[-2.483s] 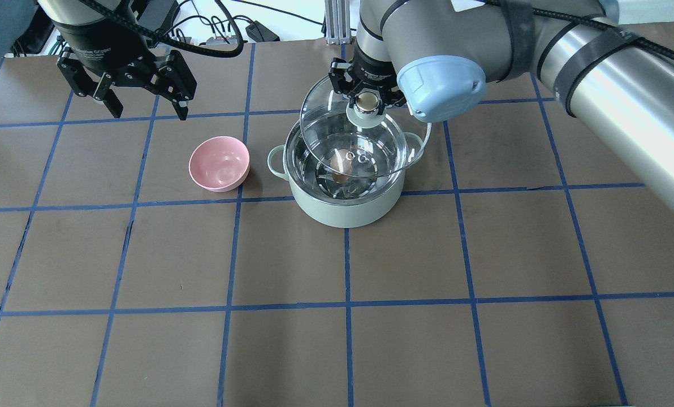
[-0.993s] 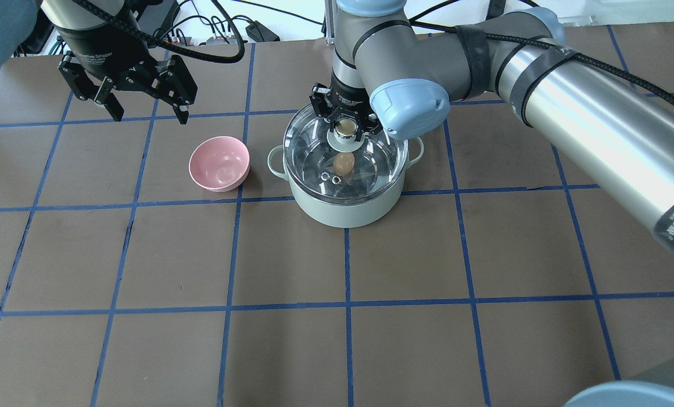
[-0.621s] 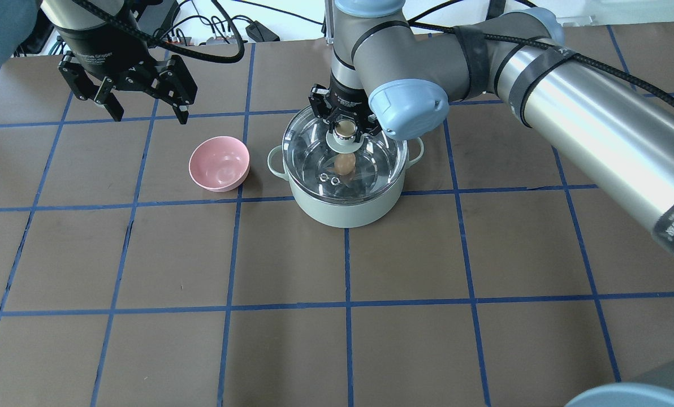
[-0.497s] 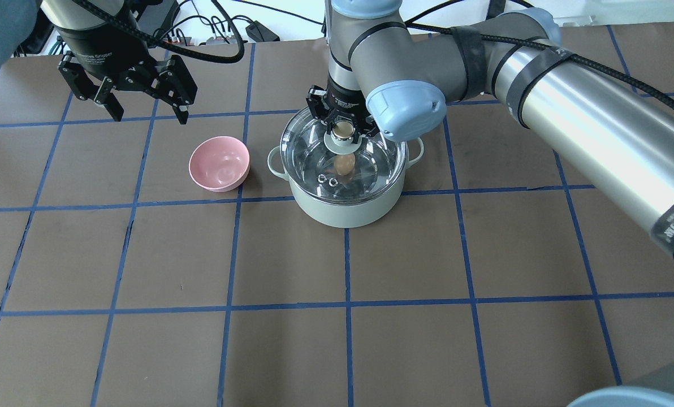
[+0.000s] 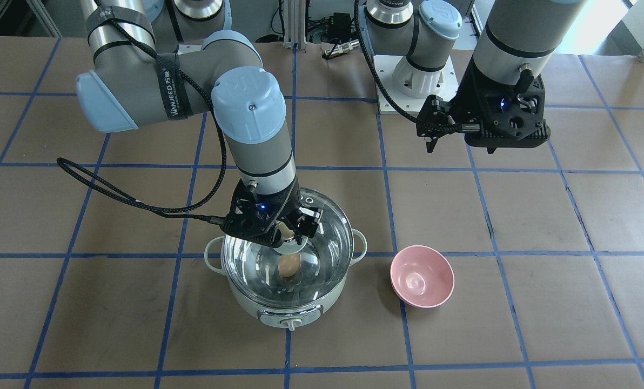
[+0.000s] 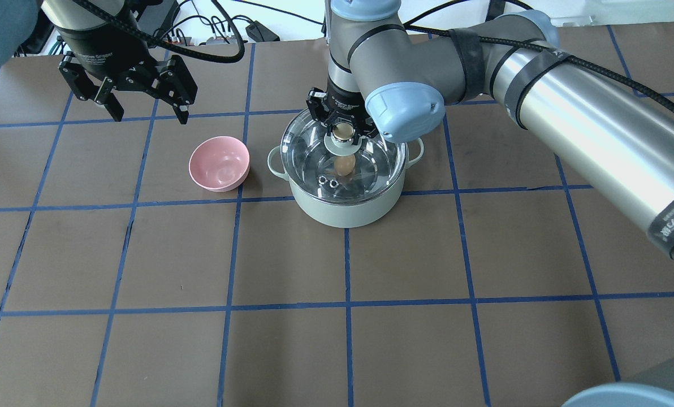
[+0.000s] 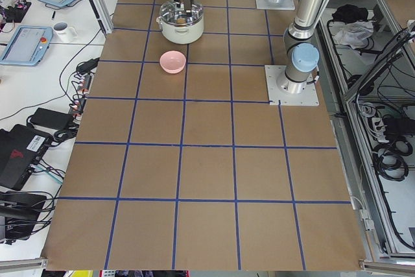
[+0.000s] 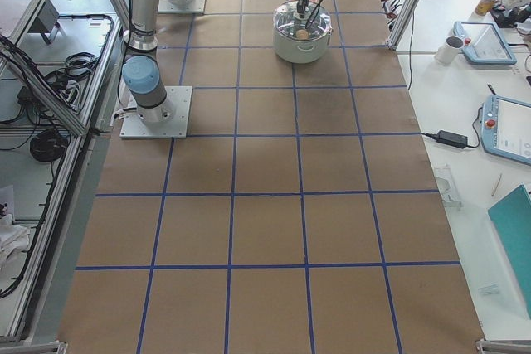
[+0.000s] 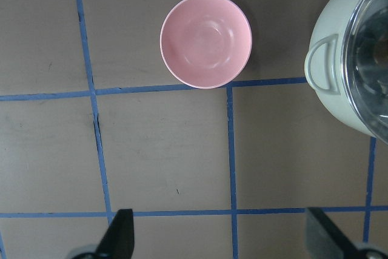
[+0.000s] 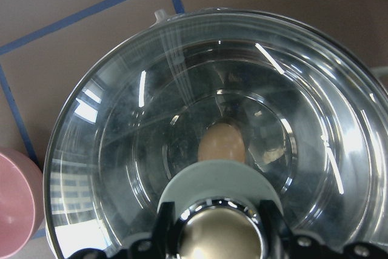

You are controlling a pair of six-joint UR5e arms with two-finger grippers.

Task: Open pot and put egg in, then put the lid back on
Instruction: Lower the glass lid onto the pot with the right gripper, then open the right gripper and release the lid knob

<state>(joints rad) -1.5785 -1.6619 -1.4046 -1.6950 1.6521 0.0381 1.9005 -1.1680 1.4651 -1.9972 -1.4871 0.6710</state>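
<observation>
The mint-green pot (image 6: 342,212) stands mid-table; it also shows in the front view (image 5: 246,300). The egg (image 6: 345,164) lies on its steel bottom, seen through the glass in the right wrist view (image 10: 222,142). The clear glass lid (image 6: 309,141) sits level over the pot's rim. My right gripper (image 6: 343,131) is shut on the lid's beige knob (image 10: 221,235). My left gripper (image 6: 149,113) hangs open and empty above the table, behind and left of the pot; its fingers (image 9: 121,238) show at the bottom of the left wrist view.
A pink bowl (image 6: 219,164) stands just left of the pot, empty; it also shows in the left wrist view (image 9: 206,40). Brown table paper with a blue tape grid (image 6: 345,265) lies all around. Cables lie past the far edge.
The lid, held tilted above and behind the pot, has come down level onto the pot and shifted slightly left. The right gripper still holds the knob. The left arm has not moved.
</observation>
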